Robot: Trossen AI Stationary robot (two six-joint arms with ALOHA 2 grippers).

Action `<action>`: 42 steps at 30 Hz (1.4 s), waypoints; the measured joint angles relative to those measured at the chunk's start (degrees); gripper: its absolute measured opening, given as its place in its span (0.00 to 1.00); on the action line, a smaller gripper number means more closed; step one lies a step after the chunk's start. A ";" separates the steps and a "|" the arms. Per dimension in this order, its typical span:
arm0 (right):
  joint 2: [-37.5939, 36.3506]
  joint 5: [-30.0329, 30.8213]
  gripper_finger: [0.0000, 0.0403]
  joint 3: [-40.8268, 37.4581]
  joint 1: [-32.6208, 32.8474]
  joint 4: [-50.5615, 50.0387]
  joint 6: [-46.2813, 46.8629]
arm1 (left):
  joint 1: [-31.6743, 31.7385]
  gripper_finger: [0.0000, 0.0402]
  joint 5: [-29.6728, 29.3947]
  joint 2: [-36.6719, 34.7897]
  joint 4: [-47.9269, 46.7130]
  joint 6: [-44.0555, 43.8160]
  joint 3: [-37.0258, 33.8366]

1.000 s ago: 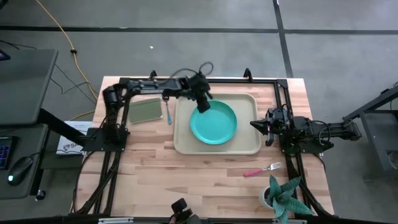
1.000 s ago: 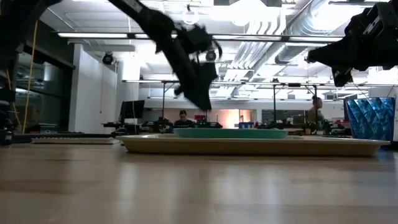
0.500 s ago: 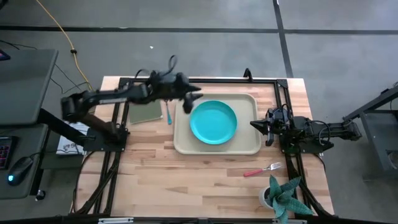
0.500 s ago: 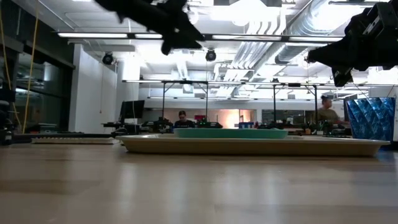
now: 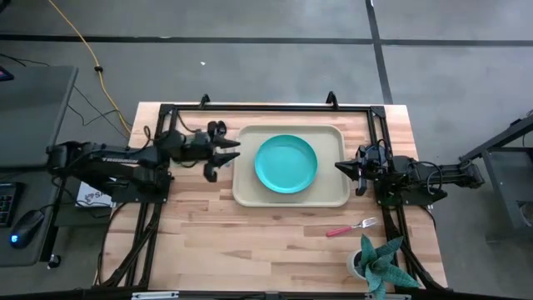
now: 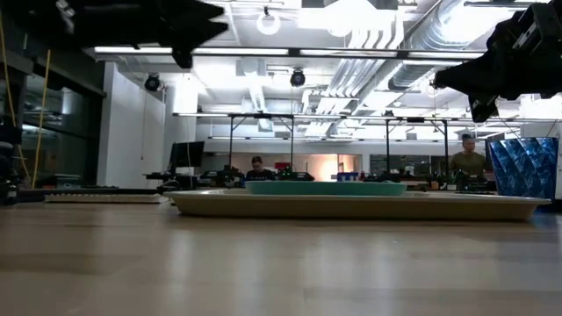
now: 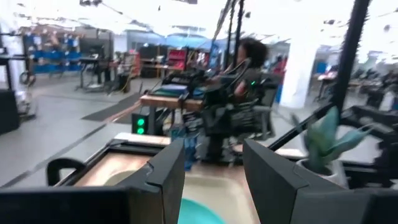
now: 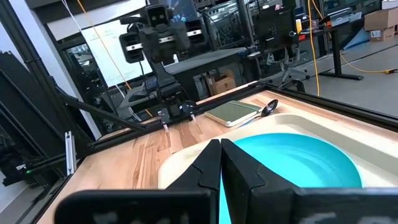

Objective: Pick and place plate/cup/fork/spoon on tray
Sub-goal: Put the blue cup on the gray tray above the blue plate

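The turquoise plate point(image 5: 286, 164) lies flat in the beige tray point(image 5: 250, 196) at the table's middle. The fork point(image 5: 350, 227) lies on the table near the tray's near right corner. The spoon point(image 8: 269, 107) lies beside the tray's left side; in the high view my left arm hides it. The blue cup point(image 6: 524, 171) stands past the tray's right end, under my right arm. My left gripper point(image 5: 221, 158) is open and empty, held above the table left of the tray. My right gripper point(image 5: 340, 167) is shut and empty at the tray's right rim.
An olive-green rectangle point(image 8: 233, 112) lies next to the spoon, left of the tray. A white pot with a spiky green plant point(image 5: 376, 258) stands at the near right corner. A black frame point(image 5: 266, 106) runs along the table's far edge. People show in the room behind.
My left gripper has risen from the plate's far left rim and drawn back toward the table's left edge, ending left of the tray. The plate has stayed flat in the tray.
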 joint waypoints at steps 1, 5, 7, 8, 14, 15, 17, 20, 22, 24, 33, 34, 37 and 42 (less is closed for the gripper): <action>0.00 0.00 0.00 0.00 0.00 0.00 0.00 | -0.73 0.35 0.10 -1.00 -0.41 -0.09 -0.25; 0.00 0.26 0.00 0.00 0.00 1.50 2.44 | -3.59 0.35 1.84 -3.67 -1.88 -0.08 -0.46; 0.00 1.44 0.00 0.00 0.00 5.23 5.95 | -5.16 0.35 2.75 -3.99 -2.06 -0.03 -0.46; 0.07 2.79 0.00 -0.02 -0.04 7.99 6.23 | -5.80 0.35 2.77 -4.03 -1.96 0.43 -0.46; 4.19 -4.48 0.00 0.02 -0.07 34.63 -0.88 | -7.78 0.35 2.69 -4.08 1.04 2.04 -0.46; 5.56 -7.55 0.00 0.25 -0.07 38.93 -1.78 | -7.93 0.35 2.69 -4.08 1.74 1.98 -0.46; 9.26 -11.70 0.00 2.78 -0.04 42.11 -3.85 | -8.29 0.35 2.54 -4.10 2.35 1.94 -0.46; 15.84 -11.20 0.00 10.12 -0.04 39.45 -5.50 | -8.83 0.35 2.55 -4.10 2.29 1.89 -0.46; 21.11 -7.65 0.00 15.84 -0.04 33.14 -6.38 | -9.23 0.35 2.55 -4.10 2.07 1.34 -0.46; 25.76 -1.82 0.00 23.20 -0.11 23.07 -7.84 | -9.65 0.35 2.53 -4.10 1.57 0.93 -0.46; 42.93 24.75 0.10 55.44 -0.15 -45.91 10.63 | -11.68 0.35 2.56 -4.08 -1.22 0.34 -0.46; 44.49 24.99 0.13 57.69 -0.15 -51.94 14.86 | -11.79 0.35 2.55 -4.06 -1.56 0.36 -0.46; 48.64 24.14 0.25 62.61 -0.15 -69.65 27.25 | -11.80 0.35 2.56 -4.06 -1.56 0.03 -0.46; 51.93 17.72 0.45 63.80 -0.15 -91.33 45.05 | -11.80 0.35 2.43 -4.06 -1.58 -0.49 -0.46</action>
